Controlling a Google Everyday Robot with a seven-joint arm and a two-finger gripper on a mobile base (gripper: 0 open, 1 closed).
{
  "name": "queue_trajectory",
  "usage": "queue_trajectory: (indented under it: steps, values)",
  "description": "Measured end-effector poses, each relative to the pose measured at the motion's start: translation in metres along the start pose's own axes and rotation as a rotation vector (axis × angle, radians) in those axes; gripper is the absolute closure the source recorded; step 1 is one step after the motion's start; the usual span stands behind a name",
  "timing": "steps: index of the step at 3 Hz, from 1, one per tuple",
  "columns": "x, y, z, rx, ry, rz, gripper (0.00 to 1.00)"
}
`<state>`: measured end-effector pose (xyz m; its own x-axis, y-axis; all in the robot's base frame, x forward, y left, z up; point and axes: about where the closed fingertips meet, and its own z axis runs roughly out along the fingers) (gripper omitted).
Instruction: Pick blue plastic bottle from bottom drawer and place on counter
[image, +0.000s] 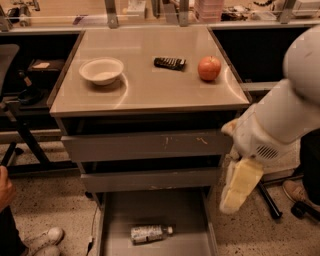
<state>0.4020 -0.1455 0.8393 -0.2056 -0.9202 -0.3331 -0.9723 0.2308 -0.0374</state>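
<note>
Beige counter (145, 92) holds bowl (101, 70), remote (169, 62), apple (209, 68); gripper (234, 197), grip unclear, hangs right of cabinet (145, 145).

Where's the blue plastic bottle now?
The blue plastic bottle lies on its side in the bottom drawer, bottom centre of the view; the hand hangs upper right of it.

The counter (150, 95) carries a bowl (101, 70), dark gadget (169, 62) and apple (209, 68).

On the table (150, 92): one bowl (101, 70), one dark gadget (169, 62), one apple (209, 68). Drawers: two shut drawers (145, 145), one bottom drawer (150, 210) open, holding one blue plastic bottle (148, 233). One claw (231, 200), mine, hanging right of the cabinet beside the drawers.
</note>
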Motion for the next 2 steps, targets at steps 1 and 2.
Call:
queue_trajectory:
  steps: [1,2]
  values:
    - [-0.0020,0.0319,0.0925,-0.119,-0.035,0.012,0.00]
    - [-0.0023,0.0316,0.0915,-0.118,-0.036,0.012,0.00]
